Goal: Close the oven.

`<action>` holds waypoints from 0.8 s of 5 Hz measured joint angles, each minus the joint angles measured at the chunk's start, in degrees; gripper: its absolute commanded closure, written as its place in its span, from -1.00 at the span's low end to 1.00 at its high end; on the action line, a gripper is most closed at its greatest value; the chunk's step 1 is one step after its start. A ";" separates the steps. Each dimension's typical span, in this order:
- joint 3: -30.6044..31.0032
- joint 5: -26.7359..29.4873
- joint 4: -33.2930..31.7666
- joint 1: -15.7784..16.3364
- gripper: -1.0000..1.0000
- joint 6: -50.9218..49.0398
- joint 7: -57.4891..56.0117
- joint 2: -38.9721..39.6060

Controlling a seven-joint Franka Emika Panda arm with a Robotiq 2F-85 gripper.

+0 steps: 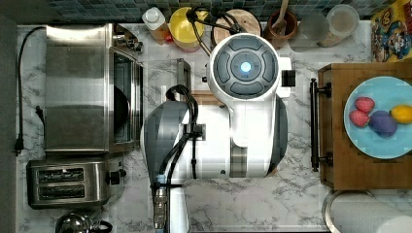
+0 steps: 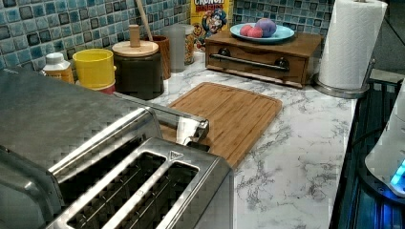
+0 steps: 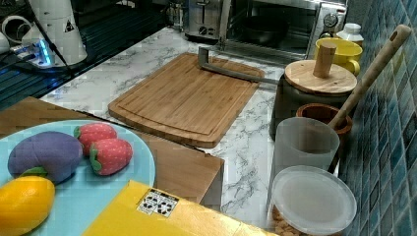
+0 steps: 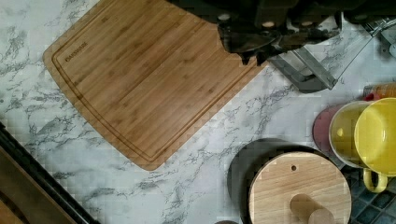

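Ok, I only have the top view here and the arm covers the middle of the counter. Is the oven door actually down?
Observer: Yes. In the right view the oven has its glass door folded down flat, and the bar handle reaches over the far edge of a cutting board.
Operator: Is anything lying on that board?
Observer: No. The left view shows its wooden top bare.
Operator: And where is the gripper?
Observer: In the wrist view the gripper hangs over the board's corner, next to the end of the handle and apart from it.
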 measured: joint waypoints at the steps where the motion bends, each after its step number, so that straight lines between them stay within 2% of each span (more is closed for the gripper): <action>1: -0.01 0.00 -0.11 0.00 1.00 0.98 0.00 0.01; 2: -0.07 -0.01 -0.06 0.00 1.00 0.76 0.00 0.29; 3: -0.60 3.22 -1.23 0.00 1.00 2.43 -3.91 0.60; 4: -1.25 7.56 -4.25 -0.55 1.00 5.62 -13.87 0.47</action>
